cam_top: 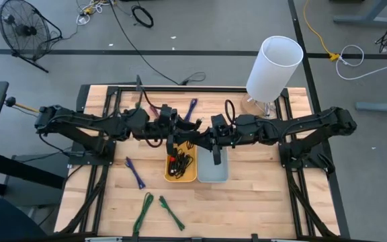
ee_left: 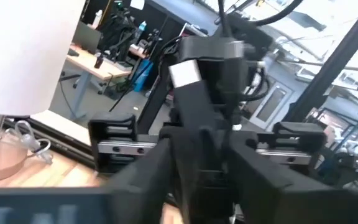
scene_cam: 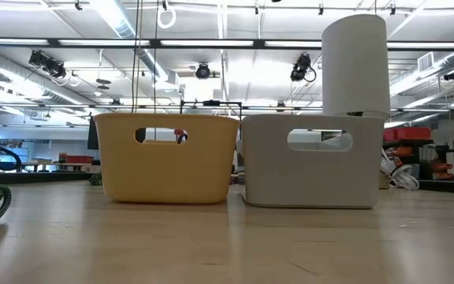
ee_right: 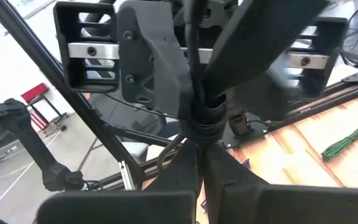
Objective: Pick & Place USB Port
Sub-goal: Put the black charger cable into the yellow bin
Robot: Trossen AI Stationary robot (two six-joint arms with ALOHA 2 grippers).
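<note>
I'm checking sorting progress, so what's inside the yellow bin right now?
The yellow bin holds a tangle of black cables with a red bit. The left tool hangs over its far end, covering whatever lies beneath.

Both dark arms stretch inward from opposite sides and meet near the middle; the left hand [cam_top: 172,142] faces the right hand [cam_top: 216,153]; the right hand's fingers are pressed together.

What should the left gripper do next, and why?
Probably close the left gripper on the black cable. The right gripper, shut on that cable, presents it to the left one, whose jaws stand open around it.
</note>
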